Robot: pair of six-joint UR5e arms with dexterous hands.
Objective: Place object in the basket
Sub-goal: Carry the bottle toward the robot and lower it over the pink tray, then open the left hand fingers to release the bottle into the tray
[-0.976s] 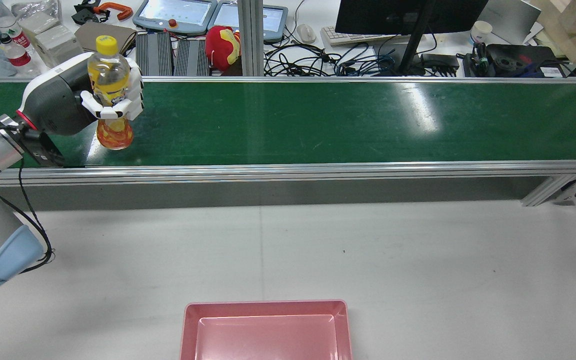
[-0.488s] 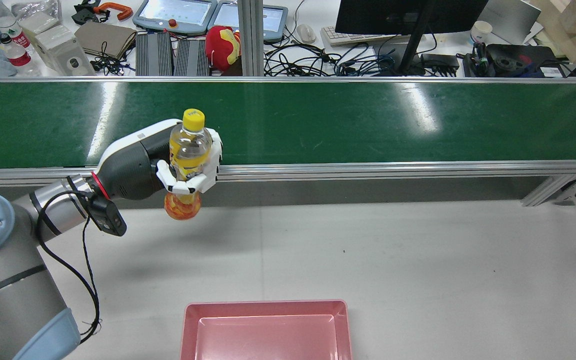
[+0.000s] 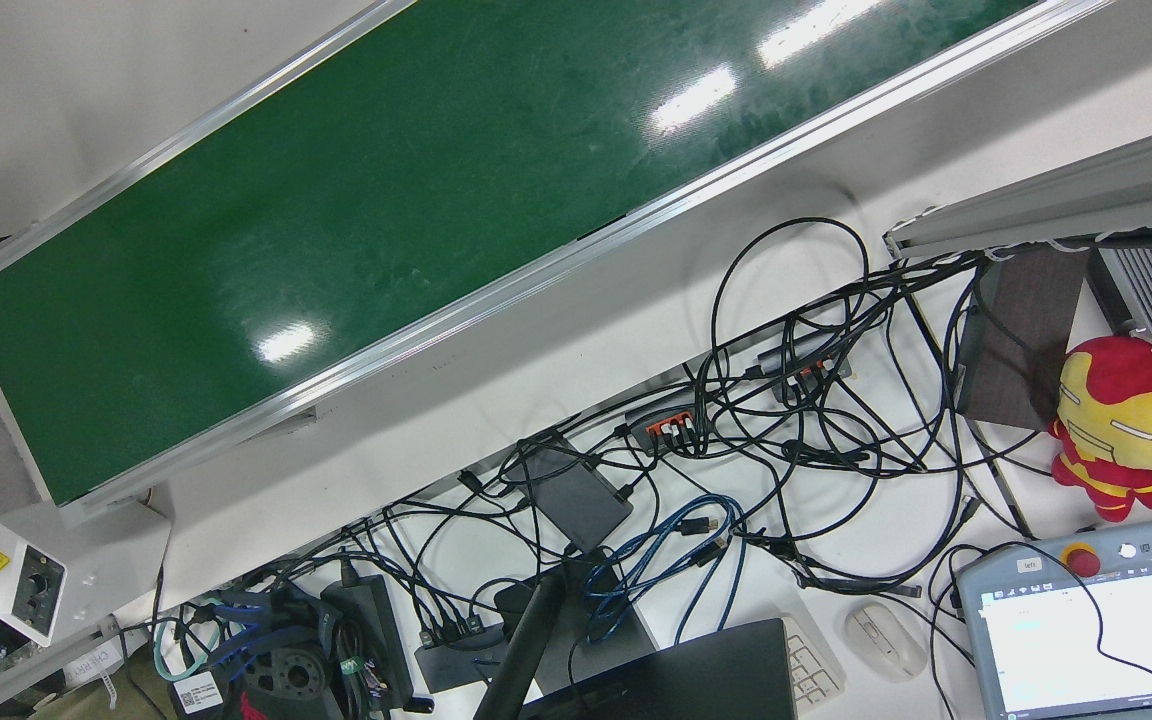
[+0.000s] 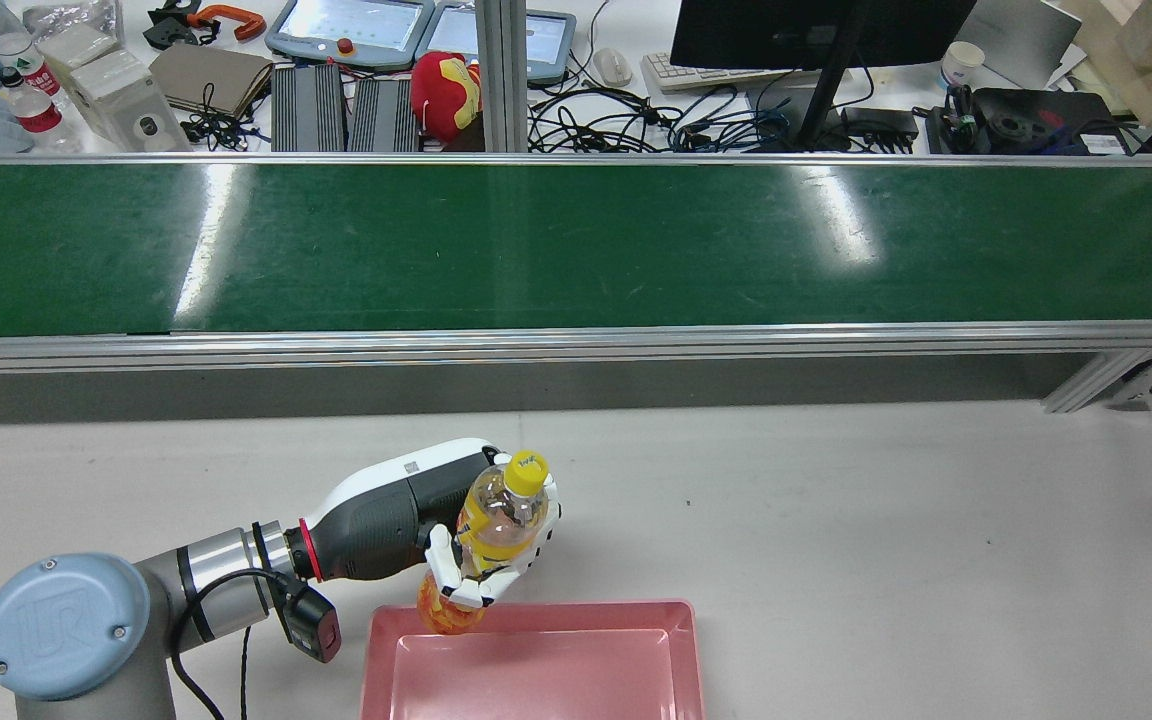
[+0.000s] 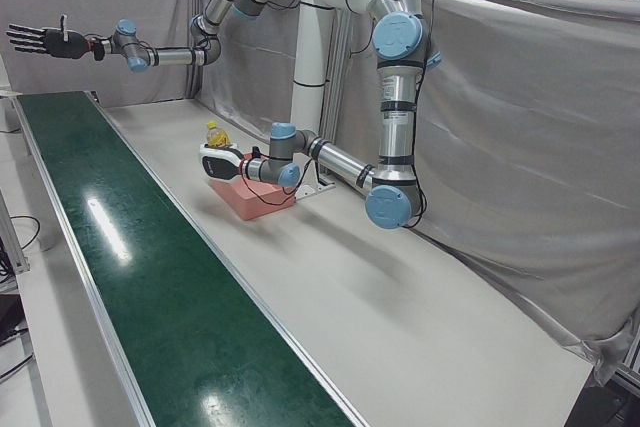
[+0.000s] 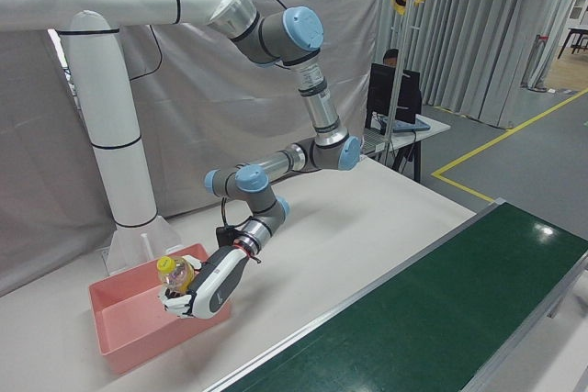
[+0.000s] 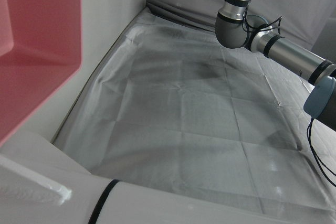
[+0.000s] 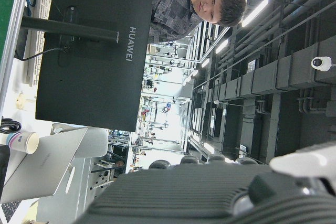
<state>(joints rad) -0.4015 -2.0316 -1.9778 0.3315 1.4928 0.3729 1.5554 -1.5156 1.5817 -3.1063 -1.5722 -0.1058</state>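
Observation:
A clear bottle (image 4: pixel 498 518) with orange drink and a yellow cap is held in my left hand (image 4: pixel 466 560), which is shut on it. The bottle leans slightly, its base over the belt-side left corner of the pink basket (image 4: pixel 681 630). The left-front view shows the same bottle (image 5: pixel 214 135), hand (image 5: pixel 226 163) and basket (image 5: pixel 262 203). So does the right-front view: bottle (image 6: pixel 175 273), hand (image 6: pixel 204 293), basket (image 6: pixel 119 341). The left hand view shows a basket corner (image 7: pixel 37 35). My right hand (image 5: pixel 38 40) is open, fingers spread, raised high past the belt's far end.
The green conveyor belt (image 4: pixel 576 240) runs across the station beyond the grey table (image 4: pixel 836 520), and it also crosses the upper part of the front view (image 3: pixel 336 230). Monitor, cables and a plush toy (image 4: pixel 446 90) lie behind the belt.
My left hand has carried the bottle off the belt, across the table toward me and to the right, down to the basket's corner.

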